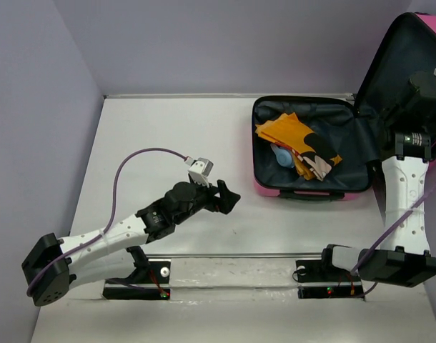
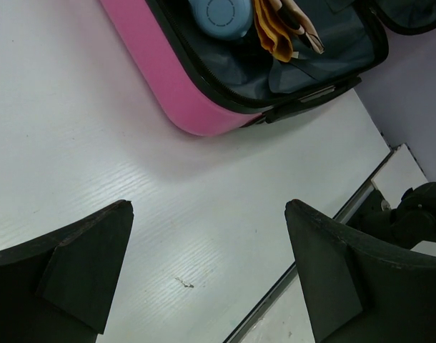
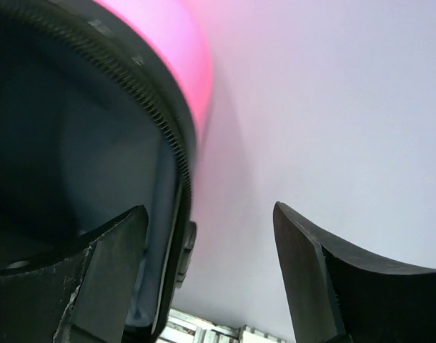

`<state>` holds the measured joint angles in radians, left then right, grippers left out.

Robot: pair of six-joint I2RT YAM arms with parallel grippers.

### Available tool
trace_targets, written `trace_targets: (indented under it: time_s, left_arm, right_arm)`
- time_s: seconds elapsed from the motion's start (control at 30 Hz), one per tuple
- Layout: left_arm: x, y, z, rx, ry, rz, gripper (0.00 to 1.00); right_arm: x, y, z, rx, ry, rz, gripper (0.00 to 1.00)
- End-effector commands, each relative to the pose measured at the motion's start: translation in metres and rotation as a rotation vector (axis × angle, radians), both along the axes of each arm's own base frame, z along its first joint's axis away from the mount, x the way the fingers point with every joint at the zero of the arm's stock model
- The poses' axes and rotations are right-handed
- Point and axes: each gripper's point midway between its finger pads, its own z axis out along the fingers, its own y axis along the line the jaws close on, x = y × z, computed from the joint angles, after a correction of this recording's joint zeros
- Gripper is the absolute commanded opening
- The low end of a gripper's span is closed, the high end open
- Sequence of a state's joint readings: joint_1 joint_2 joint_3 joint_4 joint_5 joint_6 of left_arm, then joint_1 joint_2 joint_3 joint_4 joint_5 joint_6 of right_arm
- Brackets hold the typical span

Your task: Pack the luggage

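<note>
The hot-pink luggage (image 1: 354, 157) lies open at the back right, its lid (image 1: 404, 57) standing upright. Inside lie orange folded clothes (image 1: 293, 136) and a light-blue round item (image 1: 282, 154). My right gripper (image 1: 427, 82) is open and straddles the lid's zipper rim (image 3: 176, 143): one finger (image 3: 96, 271) is on the dark lining side, the other (image 3: 325, 279) on the outside. My left gripper (image 1: 229, 199) is open and empty, well above the bare table left of the luggage. Its view shows the pink shell (image 2: 168, 78), the blue item (image 2: 221, 14) and the orange cloth (image 2: 271, 32).
The white table (image 1: 168, 143) is walled by lilac panels at the back and both sides. A metal rail (image 1: 232, 261) with the arm bases runs along the near edge. A purple cable (image 1: 132, 164) loops above the left arm.
</note>
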<state>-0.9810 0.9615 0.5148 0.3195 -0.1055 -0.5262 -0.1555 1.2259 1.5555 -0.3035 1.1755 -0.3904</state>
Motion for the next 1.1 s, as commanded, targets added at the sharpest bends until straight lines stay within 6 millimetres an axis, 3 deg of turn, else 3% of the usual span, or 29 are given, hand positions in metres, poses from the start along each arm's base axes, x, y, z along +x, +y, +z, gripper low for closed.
trace_targets:
  time_s: [0.0,0.07,0.13,0.23,0.33,0.43,0.47,0.53,0.57,0.67,0.7,0.8,0.83,0.87,0.9,0.93,0.97,1.03,1.07]
  left_arm:
    - [0.005,-0.008,0.019,-0.045,-0.060,-0.004,0.99]
    - [0.007,-0.007,0.016,-0.038,-0.060,0.004,0.99]
    - [0.007,-0.005,0.013,-0.034,-0.056,0.012,0.99]
    - [0.007,-0.003,0.007,-0.024,-0.047,0.020,0.99]
    - [0.009,0.000,0.006,-0.020,-0.047,0.036,0.99]
    - [0.009,0.002,0.006,-0.019,-0.048,0.043,0.99]
    - [0.009,0.003,0.009,-0.021,-0.053,0.047,0.99]
    - [0.011,0.005,0.012,-0.019,-0.055,0.062,0.99]
    - [0.012,0.006,0.016,-0.020,-0.063,0.070,0.99]
    - [0.018,0.020,0.023,0.000,-0.080,0.134,0.99]
    - [0.022,0.030,0.028,0.011,-0.092,0.183,0.99]
    - [0.027,0.045,0.038,0.008,-0.110,0.256,0.99]
    - [0.029,0.054,0.044,-0.005,-0.113,0.298,0.99]
    - [0.030,0.059,0.048,-0.011,-0.114,0.321,0.99]
    - [0.031,0.063,0.057,-0.026,-0.119,0.341,0.99]
    - [0.033,0.073,0.062,-0.031,-0.123,0.381,0.99]
    - [0.033,0.076,0.070,-0.045,-0.132,0.394,0.99]
    - [0.034,0.086,0.077,-0.051,-0.138,0.430,0.99]
    - [0.038,0.091,0.081,-0.055,-0.141,0.456,0.99]
  right_arm:
    - [0.014,-0.015,0.004,-0.004,-0.089,-0.012,0.74]
    - [0.031,-0.018,-0.002,0.003,-0.072,-0.009,0.69]
    - [0.038,-0.023,-0.001,0.004,-0.080,-0.020,0.57]
    - [0.043,-0.023,0.006,-0.002,-0.098,-0.001,0.24]
    - [0.047,-0.011,0.007,-0.003,-0.101,0.043,0.07]
    - [0.048,0.012,0.009,0.001,-0.119,0.111,0.07]
    - [0.052,0.037,0.003,0.009,-0.116,0.176,0.07]
    - [0.055,0.068,-0.006,0.019,-0.109,0.246,0.07]
    - [0.058,0.105,-0.019,0.031,-0.092,0.332,0.07]
    - [0.053,0.156,-0.044,0.035,-0.045,0.408,0.07]
    - [0.055,0.198,-0.063,0.024,0.001,0.518,0.07]
    - [0.046,0.256,-0.092,-0.027,0.073,0.595,0.07]
    - [0.045,0.298,-0.108,-0.045,0.085,0.671,0.09]
    - [0.039,0.311,-0.114,-0.050,0.087,0.655,0.31]
    - [0.035,0.324,-0.118,-0.111,0.188,0.686,0.46]
    - [0.033,0.354,-0.126,-0.002,0.060,0.765,0.66]
    - [0.025,0.356,-0.123,-0.101,0.214,0.807,0.73]
    - [0.019,0.363,-0.128,0.031,0.109,0.864,0.81]
    - [0.019,0.386,-0.131,0.006,0.142,0.900,0.88]
